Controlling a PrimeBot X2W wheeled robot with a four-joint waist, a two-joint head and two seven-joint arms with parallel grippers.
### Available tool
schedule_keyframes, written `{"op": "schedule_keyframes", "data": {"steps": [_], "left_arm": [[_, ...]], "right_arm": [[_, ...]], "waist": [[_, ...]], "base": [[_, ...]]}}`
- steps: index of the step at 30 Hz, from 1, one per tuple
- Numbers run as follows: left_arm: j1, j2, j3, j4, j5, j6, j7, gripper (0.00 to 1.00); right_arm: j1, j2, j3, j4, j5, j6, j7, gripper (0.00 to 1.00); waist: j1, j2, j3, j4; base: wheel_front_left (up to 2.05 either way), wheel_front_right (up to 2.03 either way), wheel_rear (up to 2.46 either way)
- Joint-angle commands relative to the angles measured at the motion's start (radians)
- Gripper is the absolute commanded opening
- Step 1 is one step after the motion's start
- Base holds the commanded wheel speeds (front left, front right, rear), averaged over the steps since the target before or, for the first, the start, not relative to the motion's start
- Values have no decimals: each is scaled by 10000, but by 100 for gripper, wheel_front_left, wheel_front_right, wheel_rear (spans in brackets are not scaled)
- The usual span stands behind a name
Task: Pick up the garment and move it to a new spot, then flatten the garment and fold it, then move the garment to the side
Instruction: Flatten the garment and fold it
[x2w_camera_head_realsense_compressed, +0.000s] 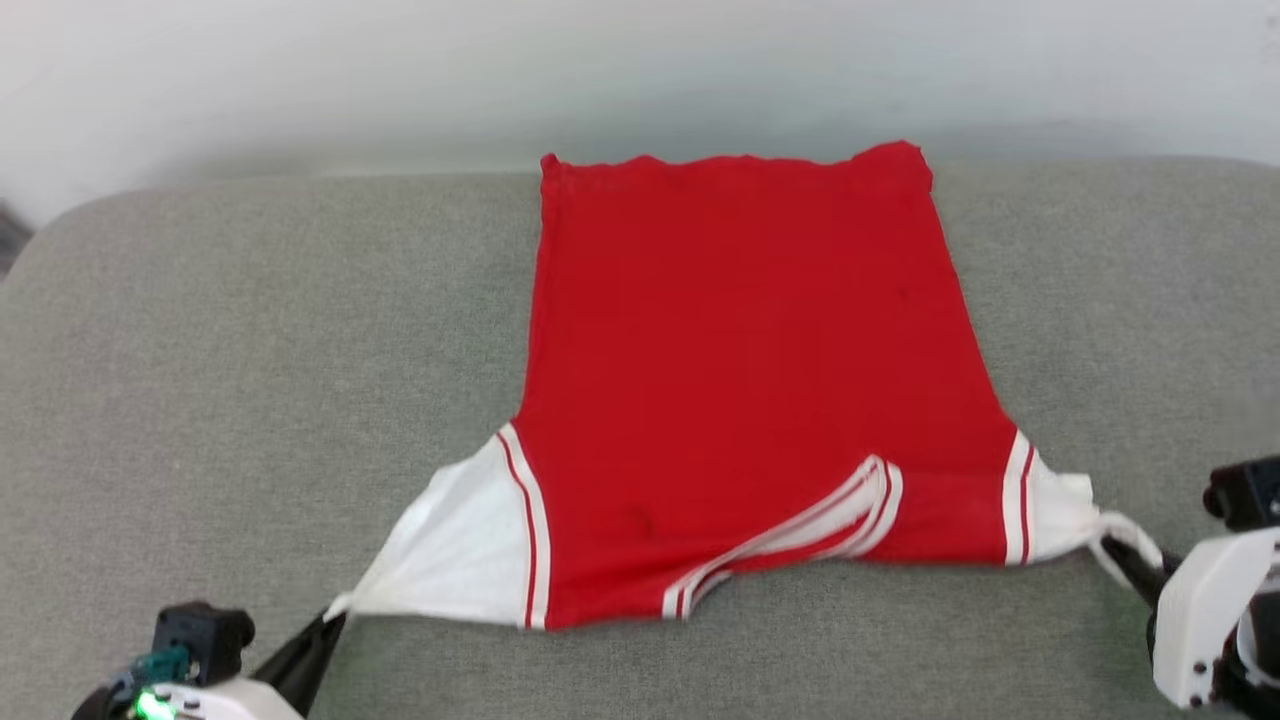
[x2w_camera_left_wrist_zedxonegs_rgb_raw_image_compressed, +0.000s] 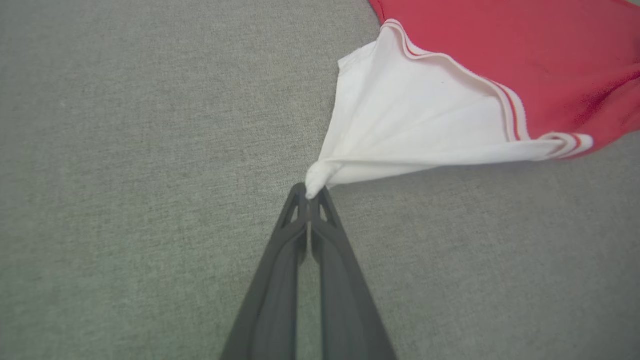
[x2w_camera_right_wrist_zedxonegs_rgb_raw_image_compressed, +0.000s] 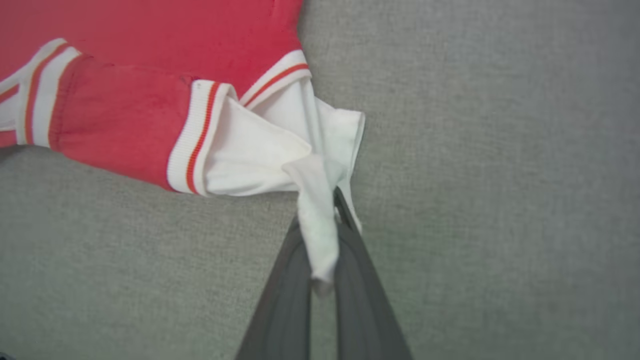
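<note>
The garment (x2w_camera_head_realsense_compressed: 740, 380) is a red shirt with white sleeves and red-white striped trim, spread out on the grey cushion with its plain red side up and its hem at the far edge. My left gripper (x2w_camera_head_realsense_compressed: 335, 612) is shut on the tip of the white sleeve at the near left, seen pinched in the left wrist view at the gripper (x2w_camera_left_wrist_zedxonegs_rgb_raw_image_compressed: 311, 192), where the garment (x2w_camera_left_wrist_zedxonegs_rgb_raw_image_compressed: 415, 130) fans out from it. My right gripper (x2w_camera_head_realsense_compressed: 1110, 545) is shut on the other white sleeve at the near right; in the right wrist view the gripper (x2w_camera_right_wrist_zedxonegs_rgb_raw_image_compressed: 330, 210) has a strip of the garment (x2w_camera_right_wrist_zedxonegs_rgb_raw_image_compressed: 250, 150) draped over its fingers.
The grey cushioned surface (x2w_camera_head_realsense_compressed: 250, 350) spreads wide on both sides of the shirt. Its far edge (x2w_camera_head_realsense_compressed: 300, 180) meets a pale wall behind. The striped neckline trim (x2w_camera_head_realsense_compressed: 800, 540) lies folded across the near part of the shirt.
</note>
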Motion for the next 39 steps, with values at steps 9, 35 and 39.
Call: {"op": "schedule_keyframes", "data": {"steps": [9,35,39], "left_arm": [[1669,81,-47,-731,-553,364,242,0],[1410,751,-707,-4036,-357,344,1777,0],[1129,787,-904,-4878,-139,362,2121,0]], "right_arm": [[1516,-567,324,-453,679,-17,340,0],[-1365,-251,-2208,-2686,1121,-11,4903,100],[-3126,334,-2918,-2532,272,-11,6626,100]], "waist": [[2,0,-609,-116],[2,0,1205,1070],[2,0,2090,1686]], "base": [[0,0,0],[0,0,0],[0,0,0]]}}
